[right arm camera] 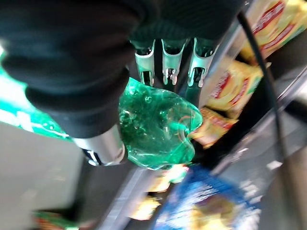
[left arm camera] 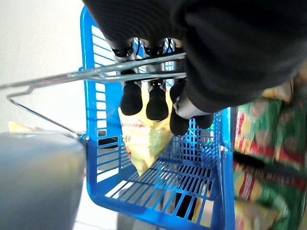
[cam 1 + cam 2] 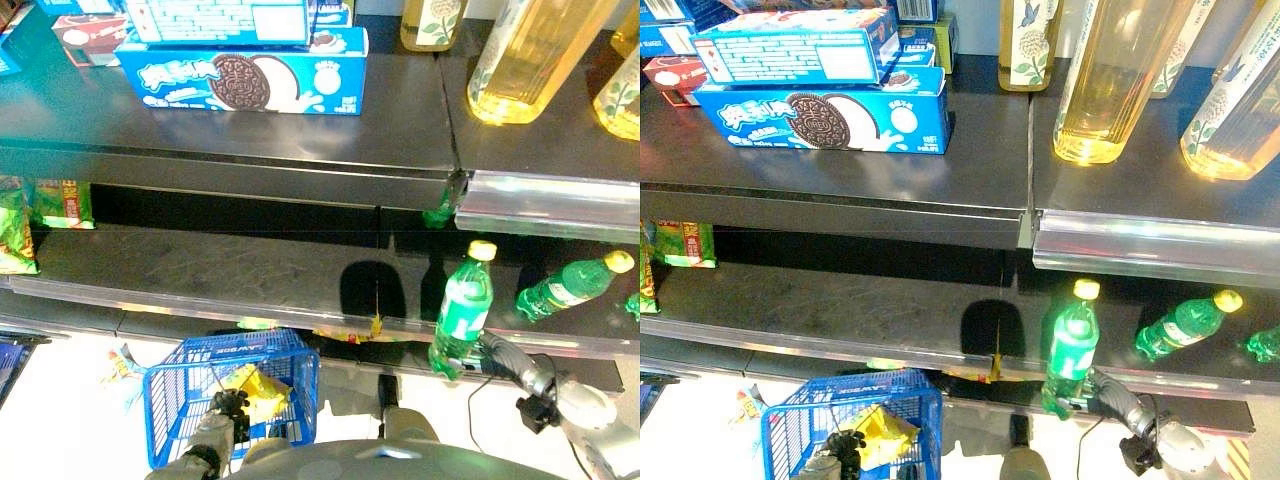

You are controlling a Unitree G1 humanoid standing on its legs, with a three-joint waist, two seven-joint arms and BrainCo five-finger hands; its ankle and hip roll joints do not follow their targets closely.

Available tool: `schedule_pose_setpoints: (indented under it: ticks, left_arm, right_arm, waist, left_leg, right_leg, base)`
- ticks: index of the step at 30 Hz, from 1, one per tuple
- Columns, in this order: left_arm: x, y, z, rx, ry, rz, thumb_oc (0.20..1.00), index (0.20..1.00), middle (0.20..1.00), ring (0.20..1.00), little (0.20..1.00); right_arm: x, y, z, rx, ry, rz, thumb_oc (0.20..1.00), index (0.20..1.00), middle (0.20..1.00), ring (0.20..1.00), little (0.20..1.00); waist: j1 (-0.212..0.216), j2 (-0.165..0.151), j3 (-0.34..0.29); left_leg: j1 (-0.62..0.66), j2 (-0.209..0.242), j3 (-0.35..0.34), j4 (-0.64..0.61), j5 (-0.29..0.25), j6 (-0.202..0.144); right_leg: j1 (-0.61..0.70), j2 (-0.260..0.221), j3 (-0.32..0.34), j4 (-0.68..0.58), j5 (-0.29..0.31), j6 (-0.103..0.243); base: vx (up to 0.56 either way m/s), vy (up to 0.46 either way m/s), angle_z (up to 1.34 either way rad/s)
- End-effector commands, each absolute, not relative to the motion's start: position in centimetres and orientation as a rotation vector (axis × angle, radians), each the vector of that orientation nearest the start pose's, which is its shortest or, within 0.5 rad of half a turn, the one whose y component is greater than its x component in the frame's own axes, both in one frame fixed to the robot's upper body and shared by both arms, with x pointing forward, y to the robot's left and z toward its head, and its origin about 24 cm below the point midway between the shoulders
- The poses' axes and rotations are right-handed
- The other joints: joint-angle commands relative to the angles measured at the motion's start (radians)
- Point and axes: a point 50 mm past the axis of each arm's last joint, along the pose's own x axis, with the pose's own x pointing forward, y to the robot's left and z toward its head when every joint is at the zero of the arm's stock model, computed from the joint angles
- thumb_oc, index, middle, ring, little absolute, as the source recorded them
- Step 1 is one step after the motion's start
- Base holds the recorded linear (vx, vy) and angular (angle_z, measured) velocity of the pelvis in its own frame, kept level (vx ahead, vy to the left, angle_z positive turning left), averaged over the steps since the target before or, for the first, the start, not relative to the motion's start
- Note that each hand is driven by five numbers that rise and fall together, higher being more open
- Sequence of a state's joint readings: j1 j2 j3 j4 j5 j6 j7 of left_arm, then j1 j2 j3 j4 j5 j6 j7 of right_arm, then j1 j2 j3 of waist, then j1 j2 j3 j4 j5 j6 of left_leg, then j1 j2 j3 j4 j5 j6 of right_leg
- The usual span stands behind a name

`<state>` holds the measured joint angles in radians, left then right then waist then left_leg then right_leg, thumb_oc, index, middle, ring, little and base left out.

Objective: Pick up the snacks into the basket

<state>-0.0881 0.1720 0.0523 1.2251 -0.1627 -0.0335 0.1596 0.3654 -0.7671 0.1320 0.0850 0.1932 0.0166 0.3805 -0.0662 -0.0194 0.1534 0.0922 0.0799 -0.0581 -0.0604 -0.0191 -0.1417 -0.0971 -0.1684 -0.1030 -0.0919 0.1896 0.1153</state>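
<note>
Store shelving fills the frame: cookie boxes upper left, oil bottles upper right. Right hand is wrapped round an upright green bottle at lower right. Left hand grips the blue basket handle, lower left; yellow snack bag inside.

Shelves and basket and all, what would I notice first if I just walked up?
Probably the green bottle that the right hand grips at the lower shelf's edge. Next, the blue basket near the floor, hanging by its handle from the left hand, with a yellow snack bag inside.
</note>
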Motion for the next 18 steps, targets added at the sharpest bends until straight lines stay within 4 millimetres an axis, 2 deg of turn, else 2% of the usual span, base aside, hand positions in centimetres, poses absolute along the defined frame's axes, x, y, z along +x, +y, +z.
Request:
schedule_pose_setpoints:
  ticks: [1,3,4,6,8,9,10,11,13,14,17,18]
  left_arm:
    - [17.7,23.3,-12.9,0.038,0.889,0.395,0.2,0.2,0.2,0.2,0.2]
    - [20.7,23.0,-11.1,0.026,0.755,0.369,0.2,0.2,0.2,0.2,0.2]
    - [20.7,23.1,-11.1,0.026,0.754,0.371,0.2,0.2,0.2,0.2,0.2]
    - [22.7,22.2,-9.6,0.003,0.659,0.333,0.2,0.2,0.2,0.2,0.2]
    - [26.0,20.6,-6.7,-0.005,0.5,0.263,0.2,0.2,0.2,0.2,0.2]
    - [26.8,20.1,-5.9,-0.003,0.464,0.244,0.2,0.2,0.2,0.2,0.2]
    - [26.8,20.1,-5.9,-0.003,0.464,0.244,0.2,0.2,0.2,0.2,0.2]
    - [28.2,18.8,-4.6,-0.005,0.412,0.197,0.2,0.2,0.2,0.2,0.2]
    - [28.8,18.3,-3.9,0.002,0.382,0.177,0.2,0.2,0.2,0.2,0.2]
    - [29.5,17.1,-3.0,0.003,0.341,0.135,0.2,0.2,0.2,0.2,0.2]
    - [29.8,16.7,-2.6,0.012,0.324,0.128,0.2,0.2,0.2,0.2,0.2]
    - [30.1,15.9,-2.4,0.021,0.32,0.109,0.2,0.2,0.2,0.2,0.2]
  right_arm:
    - [18.9,-26.1,1.7,-0.581,0.393,0.495,0.2,0.2,0.2,0.2,0.2]
    - [19.4,-25.7,0.8,-0.598,0.419,0.512,0.2,0.2,0.2,0.2,0.2]
    - [19.4,-25.6,0.7,-0.598,0.417,0.513,0.2,0.2,0.2,0.2,0.2]
    - [20.1,-25.4,-0.2,-0.628,0.443,0.513,0.2,0.2,0.2,0.2,0.2]
    - [21.5,-24.4,-0.8,-0.745,0.438,0.541,0.2,0.2,0.2,0.2,0.2]
    - [21.9,-24.0,-0.9,-0.779,0.43,0.545,0.2,0.2,0.2,0.2,0.2]
    - [21.9,-24.0,-0.9,-0.779,0.43,0.545,0.2,0.2,0.2,0.2,0.2]
    - [22.9,-23.0,-1.0,-0.848,0.405,0.552,0.2,0.2,0.2,0.2,0.2]
    - [23.4,-22.5,-1.1,-0.88,0.388,0.544,0.2,0.2,0.2,0.2,0.2]
    - [24.6,-21.3,-1.1,-0.961,0.345,0.537,0.2,0.2,0.2,0.2,0.2]
    - [25.1,-20.6,-1.2,-1.005,0.322,0.532,0.2,0.2,0.2,0.2,0.2]
    - [25.8,-19.7,-1.6,-1.045,0.304,0.516,0.2,0.2,0.2,0.2,0.2]
  waist:
    - [0.01,0.005,0.035]
    - [0.016,0.008,0.053]
    - [0.014,0.007,0.053]
    - [0.021,0.011,0.07]
    - [0.029,0.015,0.106]
    - [0.029,0.014,0.118]
    - [0.029,0.014,0.118]
    - [0.029,0.015,0.14]
    - [0.029,0.014,0.15]
    - [0.034,0.015,0.164]
    - [0.034,0.01,0.17]
    - [0.035,0.008,0.183]
  left_leg:
    - [-0.068,-0.059,0.019,-0.027,0.024,0.071]
    - [-0.08,-0.061,0.013,-0.027,0.03,0.071]
    - [-0.08,-0.061,0.013,-0.027,0.03,0.071]
    - [-0.093,-0.062,0.007,-0.027,0.036,0.072]
    - [-0.118,-0.065,0.001,-0.027,0.049,0.075]
    - [-0.127,-0.066,-0.002,-0.027,0.054,0.076]
    - [-0.127,-0.066,-0.002,-0.027,0.054,0.076]
    - [-0.143,-0.067,-0.002,-0.027,0.063,0.077]
    - [-0.152,-0.068,-0.002,-0.027,0.066,0.078]
    - [-0.169,-0.069,-0.004,-0.027,0.074,0.079]
    - [-0.179,-0.069,-0.004,-0.027,0.077,0.079]
    - [-0.192,-0.068,0.0,-0.027,0.084,0.078]
  right_leg:
    - [-0.035,0.017,0.002,0.07,-0.061,0.042]
    - [-0.041,0.014,-0.003,0.068,-0.058,0.043]
    - [-0.041,0.014,-0.003,0.068,-0.058,0.043]
    - [-0.049,0.011,-0.007,0.068,-0.053,0.043]
    - [-0.069,0.007,-0.011,0.072,-0.045,0.043]
    - [-0.078,0.007,-0.011,0.073,-0.042,0.043]
    - [-0.078,0.007,-0.011,0.073,-0.042,0.043]
    - [-0.094,0.008,-0.011,0.073,-0.035,0.042]
    - [-0.104,0.009,-0.01,0.074,-0.031,0.042]
    - [-0.118,0.009,-0.009,0.071,-0.022,0.041]
    - [-0.125,0.01,-0.01,0.069,-0.019,0.041]
    - [-0.137,0.013,-0.009,0.066,-0.015,0.04]
  base:
    - [-0.07,-0.002,0.02]
    - [-0.05,0.002,0.05]
    - [-0.05,0.006,0.11]
    - [-0.06,0.006,0.13]
    - [-0.13,-0.004,0.06]
    - [-0.1,-0.005,0.09]
    - [-0.1,-0.009,0.15]
    - [-0.06,-0.005,0.16]
    - [-0.08,-0.009,0.03]
    - [-0.07,-0.013,0.01]
    - [-0.04,-0.01,0.0]
    - [-0.06,-0.008,0.03]
